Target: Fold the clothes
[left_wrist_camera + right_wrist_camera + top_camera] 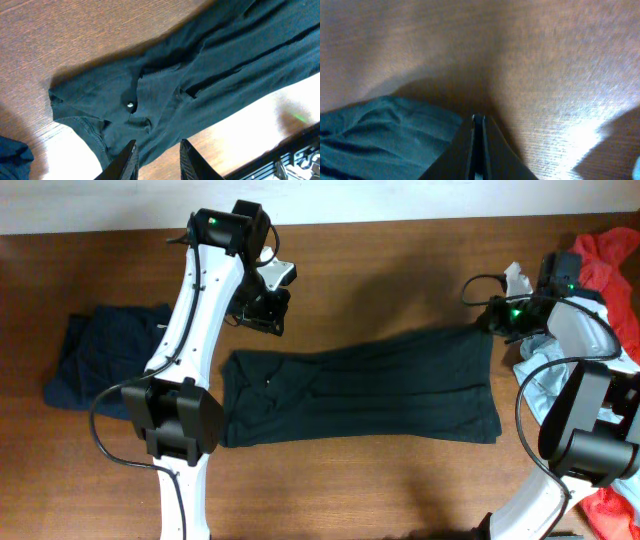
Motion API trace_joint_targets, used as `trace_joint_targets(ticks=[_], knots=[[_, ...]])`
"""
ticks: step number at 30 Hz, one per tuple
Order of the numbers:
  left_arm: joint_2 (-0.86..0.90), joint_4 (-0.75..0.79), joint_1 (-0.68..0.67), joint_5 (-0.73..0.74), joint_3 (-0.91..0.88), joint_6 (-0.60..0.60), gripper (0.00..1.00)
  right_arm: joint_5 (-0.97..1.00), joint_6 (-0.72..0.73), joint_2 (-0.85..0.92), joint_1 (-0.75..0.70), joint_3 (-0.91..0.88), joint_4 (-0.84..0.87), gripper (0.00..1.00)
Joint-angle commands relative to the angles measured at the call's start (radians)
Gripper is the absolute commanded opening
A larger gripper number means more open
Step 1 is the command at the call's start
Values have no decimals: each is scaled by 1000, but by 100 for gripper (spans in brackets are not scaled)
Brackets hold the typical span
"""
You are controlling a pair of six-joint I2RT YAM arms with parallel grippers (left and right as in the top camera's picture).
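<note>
**Right arm closes at the shirt's corner**

Black shirt (360,385) lies flat mid table (400,260), spread left to right for folding. Right gripper (478,117) sits at its far-right corner with jaws pressed together. Cloth reaches the tips, but pinched or not, can't tell. Left gripper (158,145) hovers above the collar end, jaws partly apart and empty, a gap the overhead view hides.
</note>
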Motion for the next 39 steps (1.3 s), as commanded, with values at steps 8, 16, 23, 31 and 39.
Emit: trace_joint_targets(ticks=[8,16,23,31,39], knots=[[-34,-1,11,-7,18,13,28,-34,-37,-32,-2,41,-120,4],[-78,-32,67,-6,23,12,27,-41,-38,-120,-2,42,-225,4],[-220,-32,159,-6,23,13,27,-41,-37,-154,-1,41,-391,4],[-319,-32,217,-6,23,13,31,140,44,-154,52,39,-479,4],[-333,-32,218,-6,23,13,32,517,235,-154,151,37,-589,4]])
